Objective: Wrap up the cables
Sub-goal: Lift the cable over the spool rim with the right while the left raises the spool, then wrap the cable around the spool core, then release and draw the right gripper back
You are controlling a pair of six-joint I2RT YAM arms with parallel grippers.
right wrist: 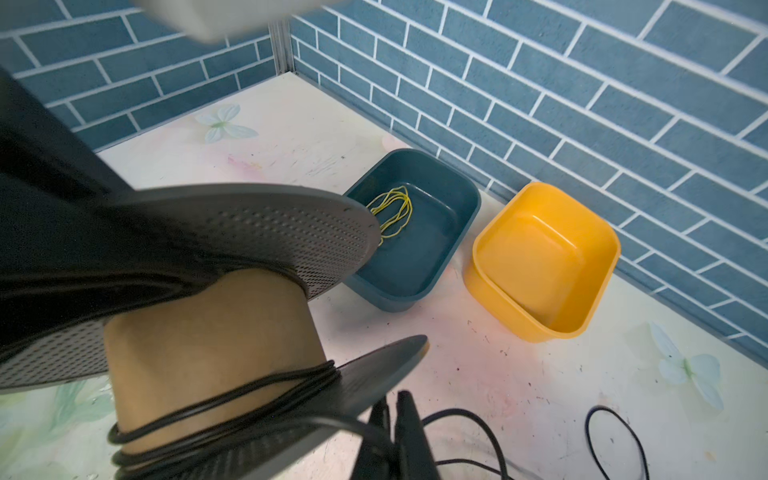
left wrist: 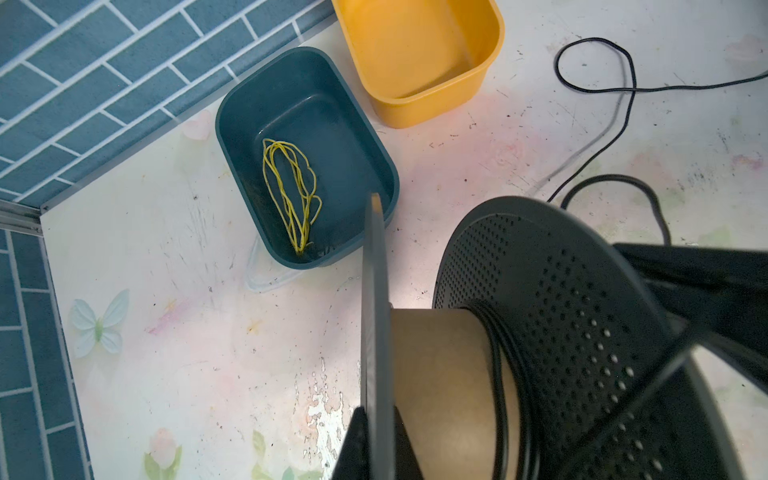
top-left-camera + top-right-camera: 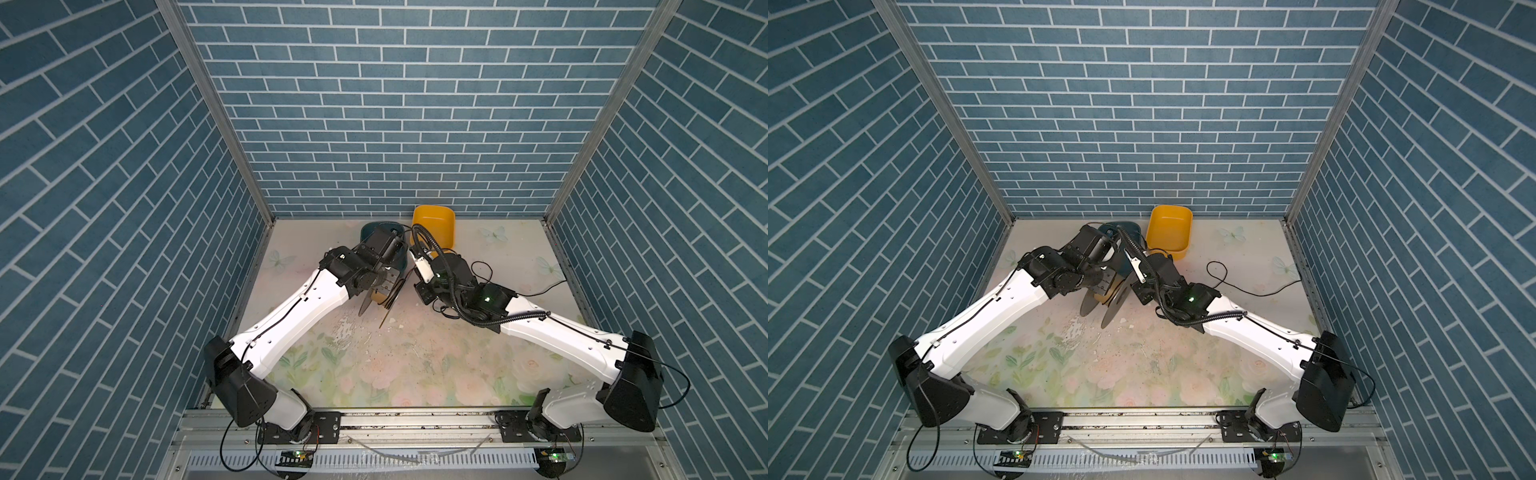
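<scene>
A spool with a brown cardboard core (image 2: 440, 374) and two black perforated flanges (image 2: 561, 311) (image 3: 1113, 303) hangs tilted above the table between both arms. My left gripper (image 2: 376, 415) is shut on the edge of the plain-looking flange. A few turns of the thin black cable (image 1: 232, 399) lie round the core beside the other flange. From there the cable runs to my right gripper (image 1: 393, 397), which is shut on it just past that flange's rim. The rest of the cable lies in loose loops on the table to the right (image 3: 540, 293) (image 2: 627, 70).
A teal bin (image 2: 232, 137) holding a bundle of yellow strands (image 2: 291, 195) stands at the back wall. An empty yellow bin (image 2: 490, 54) is beside it. Brick-patterned walls close in the table on three sides.
</scene>
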